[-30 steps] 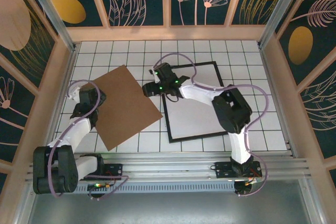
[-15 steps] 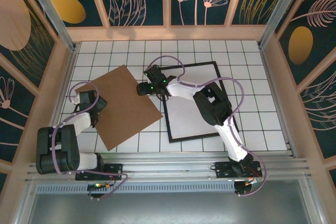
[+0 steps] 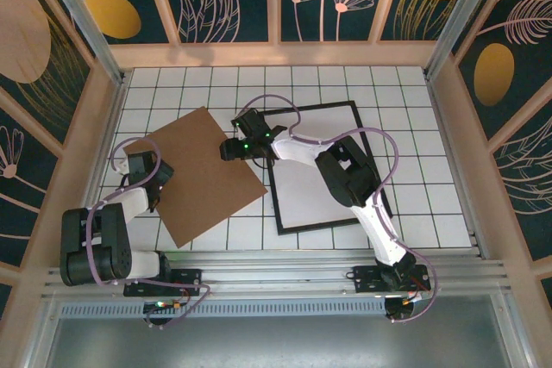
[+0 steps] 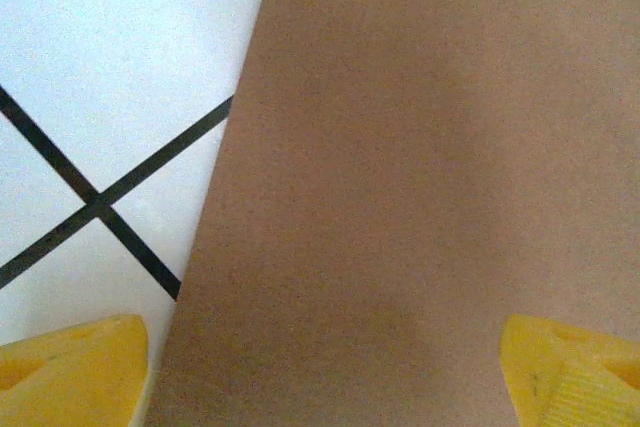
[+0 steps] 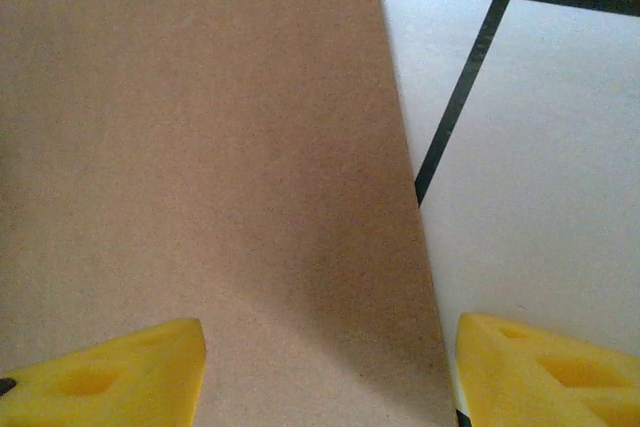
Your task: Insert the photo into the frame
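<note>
The black frame [image 3: 328, 225] lies flat right of centre with a plain white surface [image 3: 302, 200] inside it. The photo is out of view. A brown backing board [image 3: 203, 174] lies tilted on the tiles to the frame's left. My left gripper [image 3: 155, 171] is open at the board's left edge; in the left wrist view the gripper [image 4: 320, 377] straddles the edge of the board [image 4: 420, 167]. My right gripper [image 3: 228, 148] is open at the middle of the board's upper right edge. In the right wrist view the gripper [image 5: 330, 367] spans the edge of the board [image 5: 200, 147].
The white tiled table [image 3: 405, 92] has black grid lines and is walled by wooden rails and patterned panels. The right arm reaches across the frame's upper left part. An aluminium rail [image 3: 285, 269] runs along the near edge.
My right gripper has slid left off the frame to the middle of the board's upper right edge. The left arm has moved down, its gripper staying at the board's left edge.
</note>
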### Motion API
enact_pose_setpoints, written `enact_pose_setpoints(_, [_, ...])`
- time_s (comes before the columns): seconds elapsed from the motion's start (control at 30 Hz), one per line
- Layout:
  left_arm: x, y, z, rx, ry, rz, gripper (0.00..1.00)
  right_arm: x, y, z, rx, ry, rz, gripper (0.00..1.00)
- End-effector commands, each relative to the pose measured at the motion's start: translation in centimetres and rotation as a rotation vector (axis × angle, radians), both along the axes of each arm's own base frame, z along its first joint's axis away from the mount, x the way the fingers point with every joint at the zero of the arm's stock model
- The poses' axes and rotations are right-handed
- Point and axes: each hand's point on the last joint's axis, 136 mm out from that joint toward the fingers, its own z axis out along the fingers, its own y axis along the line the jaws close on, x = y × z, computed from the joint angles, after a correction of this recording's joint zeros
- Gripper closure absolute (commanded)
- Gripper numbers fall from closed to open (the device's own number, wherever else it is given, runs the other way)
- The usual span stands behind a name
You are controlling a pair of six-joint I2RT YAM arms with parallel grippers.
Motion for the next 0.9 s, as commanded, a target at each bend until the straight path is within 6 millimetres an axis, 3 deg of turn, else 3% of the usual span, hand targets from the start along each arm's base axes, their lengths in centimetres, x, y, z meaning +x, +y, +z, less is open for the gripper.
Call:
enact_pose_setpoints(0.0, [2.7,-7.1,0.7,-0.318,-0.133,-0.228,0.12,0.1,-0.9,1.5,0.021,0.008,-0.040,0.34])
enact_pose_setpoints(0.2, [4.6,-9.1,2.8,-0.342,-0.202,-0.316,0.12,0.5,-3.5,2.1,0.020,-0.002,-0.135,0.35])
enact_pose_setpoints(0.33, [5.1,-8.9,3.2,-0.320,-0.206,-0.323,0.13,0.5,-4.7,1.8,0.014,-0.001,-0.178,0.36])
enact_pose_setpoints(0.57, [3.2,-4.2,1.7,-0.078,-0.059,-0.185,0.10,0.6,-5.0,1.4,0.013,0.006,-0.199,0.36])
enact_pose_setpoints(0.7, [2.2,-4.7,0.4,-0.101,-0.016,-0.198,0.09,0.7,-5.0,1.2,0.013,0.009,-0.200,0.36])
enact_pose_setpoints(0.87, [1.4,-5.1,0.4,-0.119,-0.017,-0.210,0.09,0.7,-4.9,1.2,0.012,0.010,-0.199,0.36])
